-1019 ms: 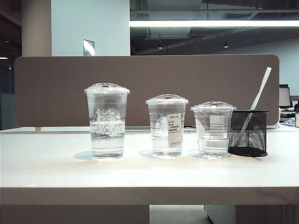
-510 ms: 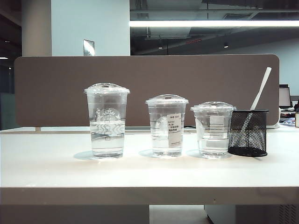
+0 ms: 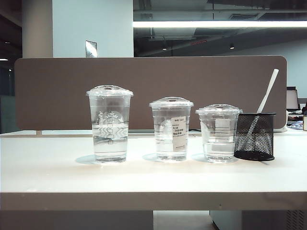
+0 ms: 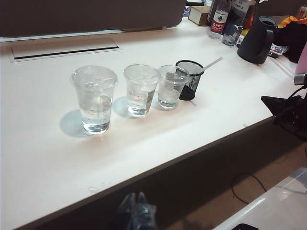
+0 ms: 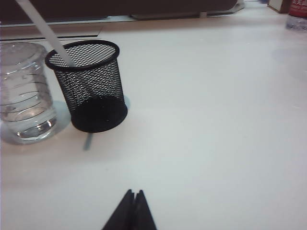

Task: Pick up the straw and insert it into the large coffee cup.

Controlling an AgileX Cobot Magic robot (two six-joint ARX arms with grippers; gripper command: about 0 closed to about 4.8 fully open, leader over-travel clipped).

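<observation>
The large coffee cup (image 3: pixel 110 123) is the tallest clear lidded cup and stands at the left of a row of three cups, partly filled with water. The white straw (image 3: pixel 268 91) leans out of a black mesh holder (image 3: pixel 254 136) at the right end of the row. Neither gripper shows in the exterior view. In the left wrist view my left gripper (image 4: pixel 136 195) is blurred and shut, hanging off the table's front edge, well short of the large coffee cup (image 4: pixel 94 99) and the straw (image 4: pixel 209 65). My right gripper (image 5: pixel 134 192) is shut and empty over bare table, short of the holder (image 5: pixel 91 91) and the straw (image 5: pixel 43 28).
A medium cup (image 3: pixel 171 128) with a white label and a short cup (image 3: pixel 218 132) stand between the large cup and the holder. A brown partition (image 3: pixel 148 91) closes the table's back. Bottles (image 4: pixel 219 19) and a black jug (image 4: pixel 256 33) stand at the far corner.
</observation>
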